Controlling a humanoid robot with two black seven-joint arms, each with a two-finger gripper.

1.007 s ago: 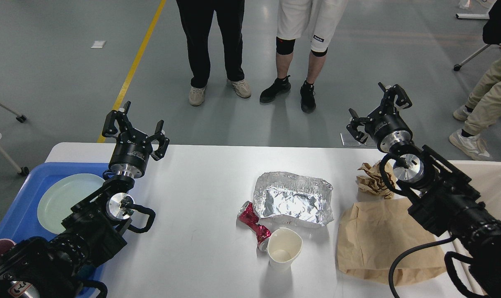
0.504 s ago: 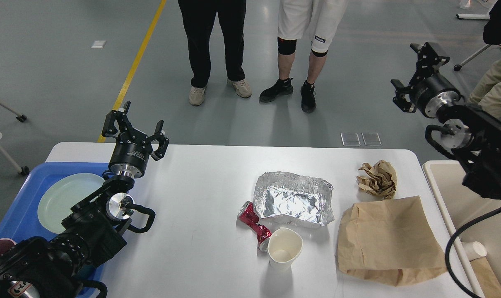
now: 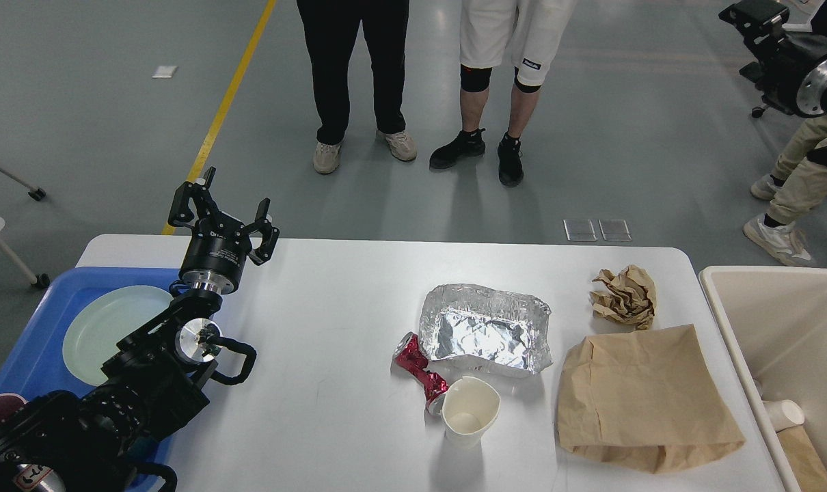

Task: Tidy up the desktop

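The white desktop [image 3: 331, 328] holds a crumpled foil tray [image 3: 485, 328], a crushed red can [image 3: 420, 372], a white paper cup [image 3: 469, 410], a flat brown paper bag [image 3: 646, 400] and a ball of crumpled brown paper [image 3: 625, 295]. My left gripper [image 3: 222, 212] is open and empty, held above the desktop's far left edge. My right gripper [image 3: 752, 14] is high at the top right corner, well off the desktop. It is dark and partly cut off, so its fingers cannot be told apart.
A blue tray [image 3: 37, 342] at the left holds a pale green plate [image 3: 109, 331]. A beige bin [image 3: 782, 321] at the right holds a small white cup [image 3: 782, 413]. Two people [image 3: 427, 82] stand beyond the far edge, another [image 3: 806, 164] at the right.
My right arm has swung up and to the right, from over the crumpled paper to the top right corner, uncovering the bag and bin. The left arm has not moved.
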